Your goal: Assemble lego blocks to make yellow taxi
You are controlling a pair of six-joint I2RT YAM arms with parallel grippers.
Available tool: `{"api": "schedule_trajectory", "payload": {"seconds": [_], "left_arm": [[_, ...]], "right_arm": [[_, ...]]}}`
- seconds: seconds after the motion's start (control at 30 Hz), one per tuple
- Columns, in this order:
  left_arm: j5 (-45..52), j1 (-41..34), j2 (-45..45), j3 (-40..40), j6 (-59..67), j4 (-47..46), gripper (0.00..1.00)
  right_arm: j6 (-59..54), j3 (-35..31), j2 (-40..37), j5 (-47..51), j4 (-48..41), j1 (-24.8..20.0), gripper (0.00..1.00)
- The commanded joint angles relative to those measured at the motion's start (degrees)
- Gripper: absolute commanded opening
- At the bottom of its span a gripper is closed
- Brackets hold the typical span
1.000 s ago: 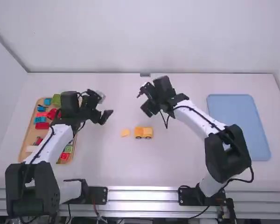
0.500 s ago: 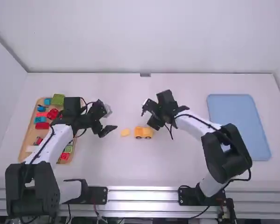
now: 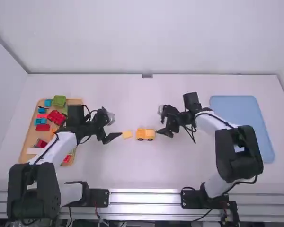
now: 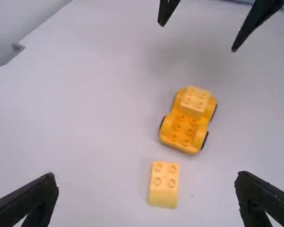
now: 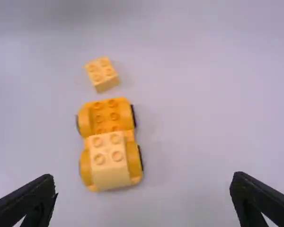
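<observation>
The left gripper [image 4: 146, 175], wide apart and empty, should come down squarely over the loose brick [image 4: 164, 185] and take its 2 opposite sides low, leaving the studs free. The right gripper [image 5: 144, 177], also spread and empty, could then steady the wheeled base [image 4: 182, 127]. On the table, the loose brick is pale yellow, with 4 studs; just right of it, the deeper yellow base carries 1 pale top brick [image 5: 110, 163] at its right end.
</observation>
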Motion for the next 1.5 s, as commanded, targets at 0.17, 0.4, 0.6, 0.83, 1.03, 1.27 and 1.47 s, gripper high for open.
{"api": "schedule_trajectory", "payload": {"seconds": [0.17,0.4,0.6,0.83,1.03,1.27,1.47], "left_arm": [[7.2,-0.7,0.0,-7.1,2.7,7.0,0.99],[7.2,-0.8,8.5,-9.4,-1.3,20.0,0.99],[14.4,-0.8,22.6,-5.2,2.4,24.8,0.99],[10.0,-3.0,30.3,-2.4,3.2,27.6,0.99],[0.8,-5.7,31.8,-2.4,2.3,29.4,0.88],[-0.2,-5.0,32.9,-2.4,0.8,30.8,0.79],[0.0,-5.6,35.0,-2.4,0.8,33.2,0.76]], "right_arm": [[-9.4,-2.9,-1.6,-16.0,-0.5,-3.4,0.98],[-7.5,-3.0,-1.6,-16.5,1.4,-2.6,0.98],[-7.5,-3.0,-1.6,-16.4,1.6,-1.0,0.98],[-6.0,-2.9,-1.6,-13.8,3.6,0.9,0.98],[-0.6,-3.0,-1.6,-11.4,8.1,2.4,0.98],[-0.8,-3.0,-1.6,-11.5,8.4,1.8,0.98],[-0.8,-3.0,-1.6,-11.7,8.3,1.7,0.98]]}}
